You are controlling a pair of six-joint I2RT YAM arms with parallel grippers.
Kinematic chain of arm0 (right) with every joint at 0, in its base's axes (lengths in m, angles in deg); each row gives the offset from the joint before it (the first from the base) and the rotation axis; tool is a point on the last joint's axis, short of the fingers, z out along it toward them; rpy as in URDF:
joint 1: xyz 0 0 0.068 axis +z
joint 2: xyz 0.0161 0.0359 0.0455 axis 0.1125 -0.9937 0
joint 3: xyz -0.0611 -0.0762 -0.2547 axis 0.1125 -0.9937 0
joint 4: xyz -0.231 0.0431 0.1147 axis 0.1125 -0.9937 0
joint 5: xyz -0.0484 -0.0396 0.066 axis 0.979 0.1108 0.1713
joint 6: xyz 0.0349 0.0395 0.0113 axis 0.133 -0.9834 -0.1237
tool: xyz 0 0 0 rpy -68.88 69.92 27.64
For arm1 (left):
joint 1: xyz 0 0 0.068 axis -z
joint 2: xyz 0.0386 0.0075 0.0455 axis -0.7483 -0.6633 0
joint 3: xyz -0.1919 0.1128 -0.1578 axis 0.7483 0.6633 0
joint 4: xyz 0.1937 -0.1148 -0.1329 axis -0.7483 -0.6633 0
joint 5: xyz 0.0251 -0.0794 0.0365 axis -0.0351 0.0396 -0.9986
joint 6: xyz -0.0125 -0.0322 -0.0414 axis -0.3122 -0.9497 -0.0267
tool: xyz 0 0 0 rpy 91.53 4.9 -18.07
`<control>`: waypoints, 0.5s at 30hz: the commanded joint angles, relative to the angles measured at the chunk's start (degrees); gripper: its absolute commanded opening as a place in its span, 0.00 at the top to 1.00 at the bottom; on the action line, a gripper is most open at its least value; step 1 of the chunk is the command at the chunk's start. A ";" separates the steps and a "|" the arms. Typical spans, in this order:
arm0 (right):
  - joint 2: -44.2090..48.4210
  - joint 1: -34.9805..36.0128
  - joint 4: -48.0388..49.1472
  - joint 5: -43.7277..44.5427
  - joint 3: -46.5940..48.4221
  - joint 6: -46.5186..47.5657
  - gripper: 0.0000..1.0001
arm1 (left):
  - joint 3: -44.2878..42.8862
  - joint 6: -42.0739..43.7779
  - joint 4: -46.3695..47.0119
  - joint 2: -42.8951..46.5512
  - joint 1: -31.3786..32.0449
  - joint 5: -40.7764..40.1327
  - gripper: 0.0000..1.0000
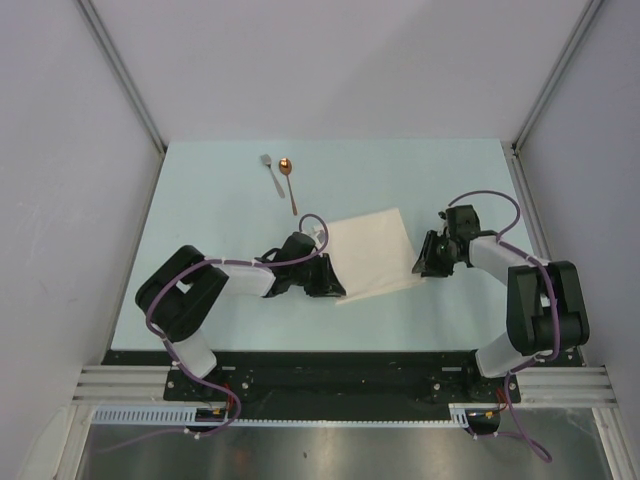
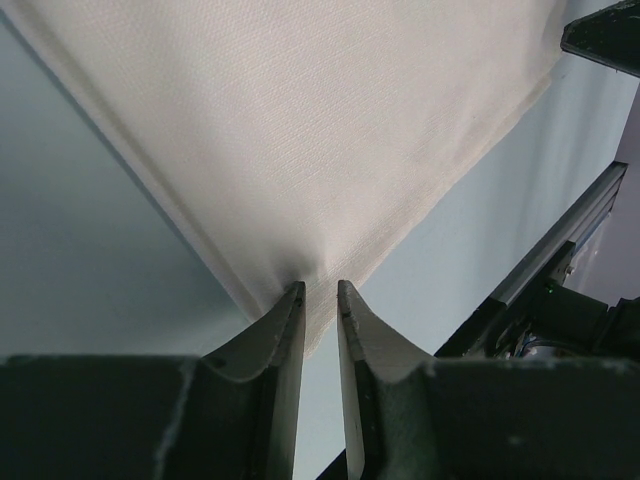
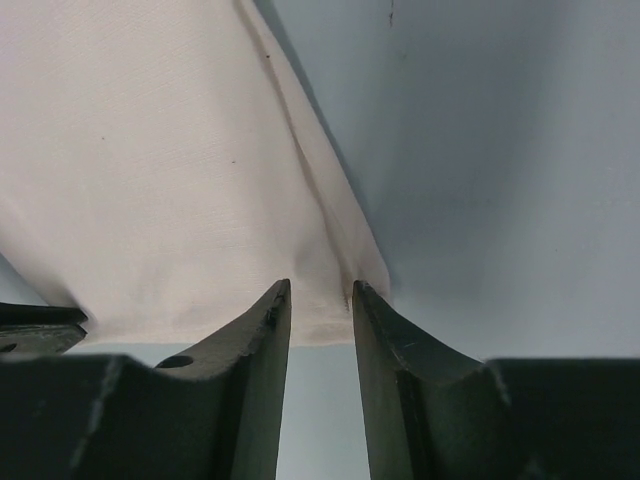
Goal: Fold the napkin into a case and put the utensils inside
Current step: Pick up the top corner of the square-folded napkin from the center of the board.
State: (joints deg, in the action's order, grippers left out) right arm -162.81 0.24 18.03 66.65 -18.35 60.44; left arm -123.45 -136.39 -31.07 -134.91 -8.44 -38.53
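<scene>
The pale blue desk (image 1: 200,200) carries one napkin (image 1: 372,252), a cream cloth lying flat at mid-desk, roughly square and turned a little askew. Two hands meet it at opposite near corners. The left hand (image 2: 321,292) is closed to a thin slit on the near-left corner, and the cloth puckers where the fingers pinch it. The right hand (image 3: 321,290) is parted a little wider (only a narrow gap), with a finger on either side of the right corner, which is creased up into a fold between them. Farther back, well apart from the napkin, lie two utensils side by side: one silver fork (image 1: 270,172) and one copper-bowled spoon (image 1: 289,182).
</scene>
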 commanded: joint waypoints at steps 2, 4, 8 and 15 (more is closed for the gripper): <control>-0.91 0.77 2.22 0.15 -0.89 0.98 0.68 | -0.21 -0.12 -0.39 1.45 0.07 -1.59 0.76; -1.00 0.95 2.23 -0.29 -0.89 0.89 0.72 | -0.12 -0.03 -0.48 1.71 0.07 -1.77 0.76; 0.22 1.65 1.96 0.06 -0.71 0.28 0.82 | -0.21 0.06 -0.83 2.50 0.16 -1.85 0.76; 2.77 1.65 0.82 -1.08 2.00 -0.43 1.00 | -1.00 0.85 -1.09 3.38 -0.11 -2.03 0.76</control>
State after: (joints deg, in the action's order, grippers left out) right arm -162.92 1.62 18.78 66.56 -18.98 60.18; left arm -123.45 -136.26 -32.10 -133.66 -8.44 -39.62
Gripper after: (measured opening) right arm 0.024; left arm 0.243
